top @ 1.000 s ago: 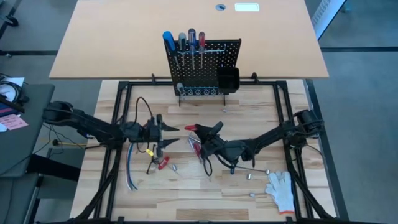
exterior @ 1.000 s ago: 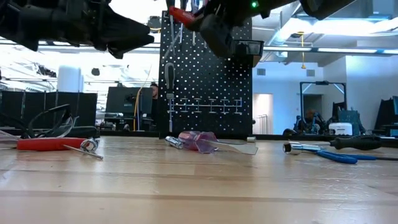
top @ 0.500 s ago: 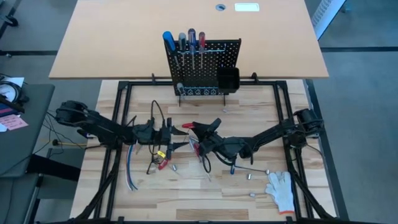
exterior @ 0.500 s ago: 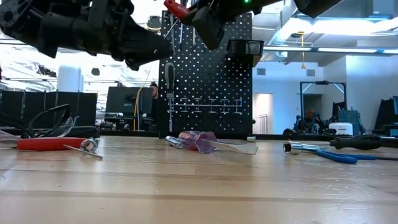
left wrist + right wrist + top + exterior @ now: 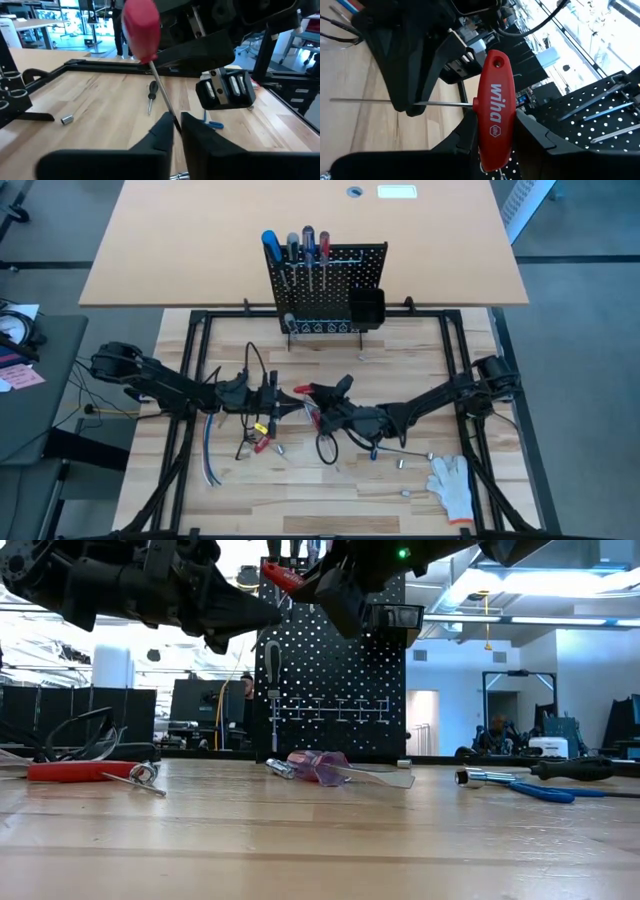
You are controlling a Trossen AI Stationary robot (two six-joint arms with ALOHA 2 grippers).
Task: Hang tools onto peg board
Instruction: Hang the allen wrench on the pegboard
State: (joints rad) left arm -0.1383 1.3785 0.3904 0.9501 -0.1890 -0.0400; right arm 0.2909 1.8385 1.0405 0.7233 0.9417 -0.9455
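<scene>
Mid-table, above the wood: right claw [image 5: 492, 145] clamped on the red T-handle key [image 5: 493, 112], left claw [image 5: 176, 125] pinched shut on the same key's thin metal shaft. Both claws meet tip to tip, clear of the table [image 5: 330, 480]. Peg board [image 5: 325, 285] stands upright at the far edge, screwdrivers [image 5: 297, 248] already hung; loose tools [image 5: 85, 771] lie on the wood.

The peg board [image 5: 325, 288] stands behind both arms, with tools [image 5: 262, 442] on the table [image 5: 300, 495] below them.
</scene>
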